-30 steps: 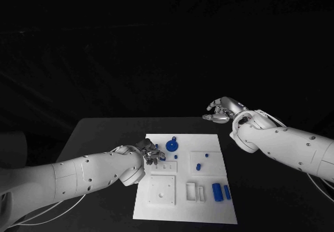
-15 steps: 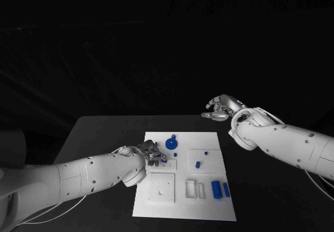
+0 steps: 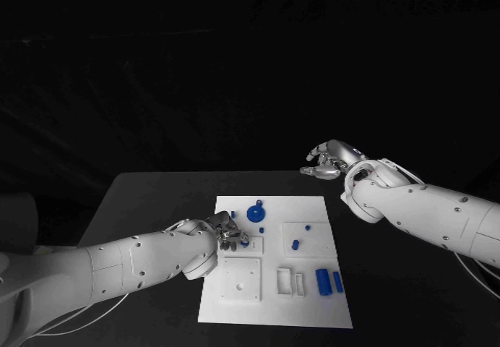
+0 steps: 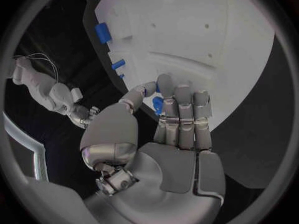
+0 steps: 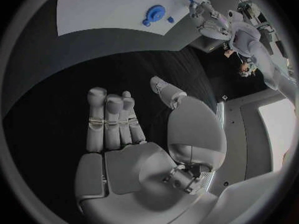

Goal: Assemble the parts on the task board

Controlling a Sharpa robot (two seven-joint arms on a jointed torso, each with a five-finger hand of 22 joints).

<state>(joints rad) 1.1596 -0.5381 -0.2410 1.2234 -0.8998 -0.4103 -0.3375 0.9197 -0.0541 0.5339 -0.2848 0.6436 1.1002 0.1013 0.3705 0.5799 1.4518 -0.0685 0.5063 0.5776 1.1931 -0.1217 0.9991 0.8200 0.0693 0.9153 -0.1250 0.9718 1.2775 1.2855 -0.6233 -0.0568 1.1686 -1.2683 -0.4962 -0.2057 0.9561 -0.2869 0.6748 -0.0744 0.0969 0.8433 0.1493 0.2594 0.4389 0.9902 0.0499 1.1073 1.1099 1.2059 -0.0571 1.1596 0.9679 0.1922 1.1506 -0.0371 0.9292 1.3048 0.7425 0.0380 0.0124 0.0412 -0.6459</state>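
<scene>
Black table (image 3: 156, 195) bears the white task board (image 3: 313, 303); left hand (image 3: 226, 230) pinches a blue part (image 4: 157, 103); right hand (image 3: 332, 160) loosely spread, empty.

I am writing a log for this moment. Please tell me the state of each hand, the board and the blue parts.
Left hand: over the board, pinching a small blue part.
Right hand: raised beyond the board, holding nothing, fingers apart.
Board: flat on the table.
Blue disc: on the board, untouched.
Two blue cylinders: lying side by side on the board.
</scene>
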